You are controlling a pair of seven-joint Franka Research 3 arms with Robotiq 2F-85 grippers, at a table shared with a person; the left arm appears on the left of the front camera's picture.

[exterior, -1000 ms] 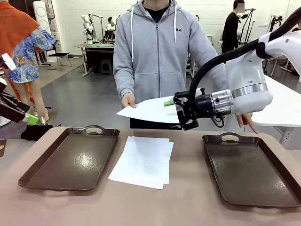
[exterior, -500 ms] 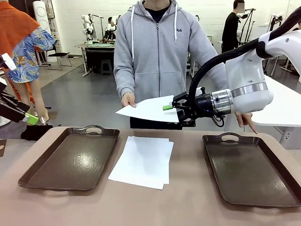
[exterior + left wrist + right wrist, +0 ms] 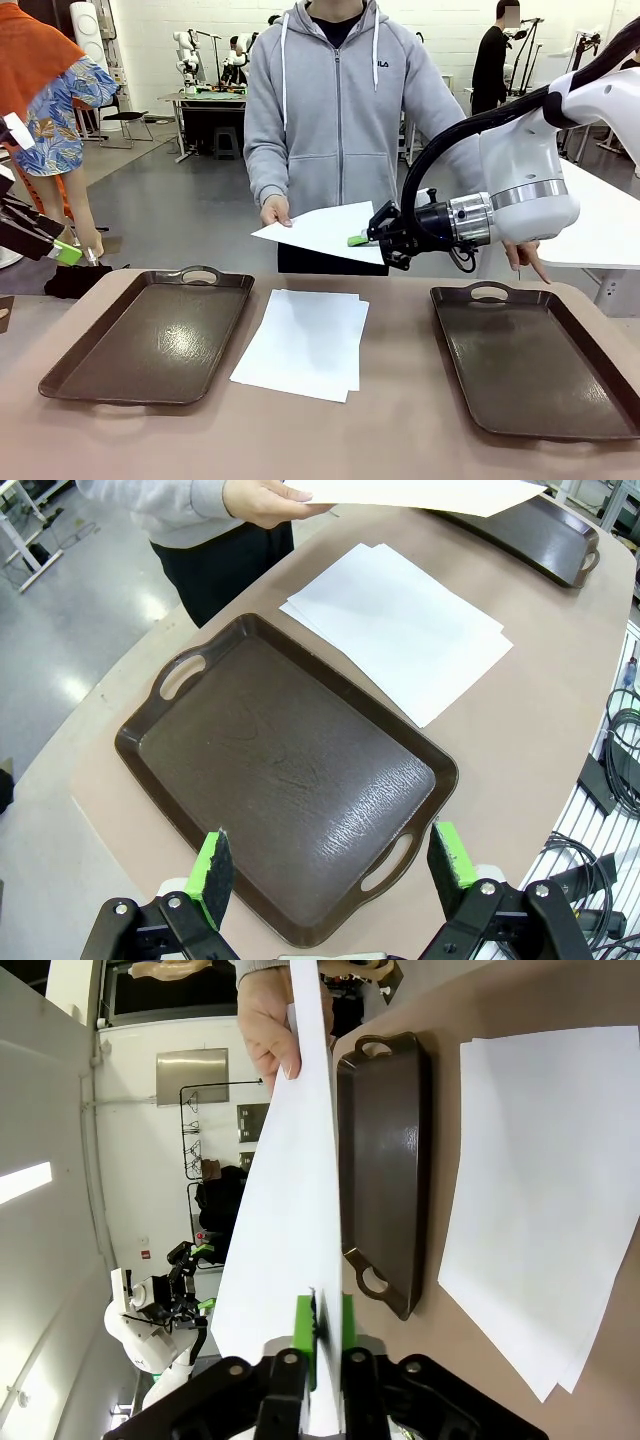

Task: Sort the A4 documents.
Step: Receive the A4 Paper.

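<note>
Table [image 3: 400, 430]: tan top, nearest to us, carrying two trays and the paper between them.
Left gripper [image 3: 330, 865]: up in the air above one handle end of the left tray, green pads spread wide with nothing between them.
Left tray [image 3: 150, 340]: dark brown, lying flat at 9 o'clock from the paper, nothing in it.
Right tray [image 3: 530, 365]: same brown, at 3 o'clock from the paper, also bare, with a handle slot at its far end.
Stack of A4 documents [image 3: 305, 340]: dead centre of the table between the trays, touching neither; white sheets slightly fanned, so a lower corner peeks out at 5 o'clock.
Single A4 sheet [image 3: 320, 230]: off the table, in the air at 12 o'clock from the stack, beyond the table's far edge, and close to level.
Right gripper [image 3: 362, 239]: reaching in from 3 o'clock, pointing sideways, and there it is, pads pinched tight on the sheet's 3 o'clock edge; the right wrist view shows the paper sandwiched between the two green pads [image 3: 304, 1340].
Person's hand [image 3: 274, 211]: gripping the same sheet at its 9 o'clock corner, thumb on top, so paper is held at both ends.
Other hand [image 3: 527, 260]: low behind the right arm, at 12 o'clock from the right tray, fingers pointing down.
Person [image 3: 335, 110]: grey zip hoodie, standing at the far side, facing us.
</note>
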